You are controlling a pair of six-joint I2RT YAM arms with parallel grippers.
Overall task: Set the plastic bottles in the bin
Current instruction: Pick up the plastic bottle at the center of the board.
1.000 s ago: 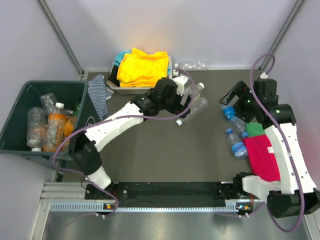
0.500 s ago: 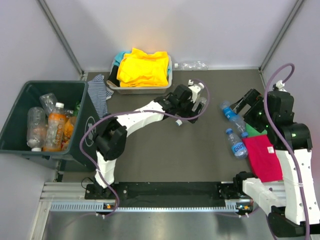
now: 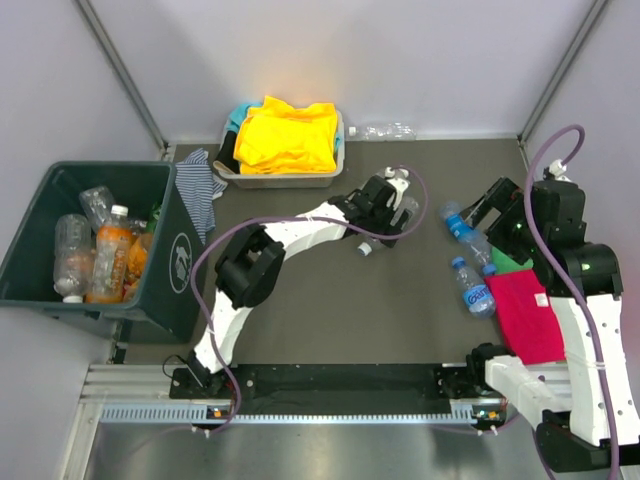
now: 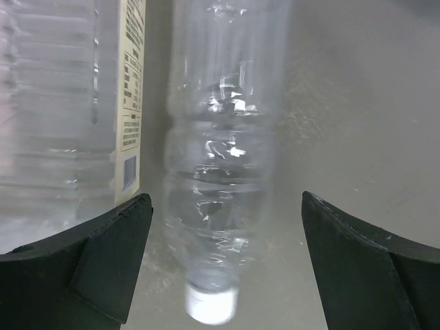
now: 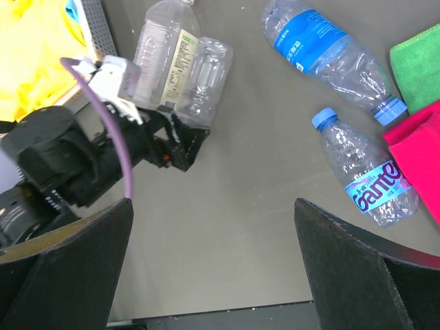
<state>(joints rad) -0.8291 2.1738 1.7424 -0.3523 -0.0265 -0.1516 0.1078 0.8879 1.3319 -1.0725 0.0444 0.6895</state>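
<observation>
My left gripper (image 3: 388, 220) is open at mid-table, low over a clear bottle (image 4: 218, 172) whose white cap (image 4: 212, 302) lies between the fingers (image 4: 117, 240). A second clear bottle with a cream label (image 4: 69, 110) lies against it on the left. My right gripper (image 3: 487, 208) is open and empty, raised above the table; its wrist view shows both clear bottles (image 5: 185, 65). Two blue-labelled bottles (image 3: 462, 228) (image 3: 472, 285) lie on the right. Another clear bottle (image 3: 385, 131) lies at the back wall. The dark green bin (image 3: 40, 195) at the left holds several bottles (image 3: 108, 255).
A white tray (image 3: 285, 180) of yellow cloth stands at the back. A striped cloth (image 3: 200, 185) hangs by the bin. Red cloth (image 3: 525, 315) and green cloth (image 3: 508, 258) lie at the right, beside the blue-labelled bottles.
My left arm has stretched further right and lowered its open gripper around the clear bottle's cap end. My right arm has drawn back to the right and risen.
</observation>
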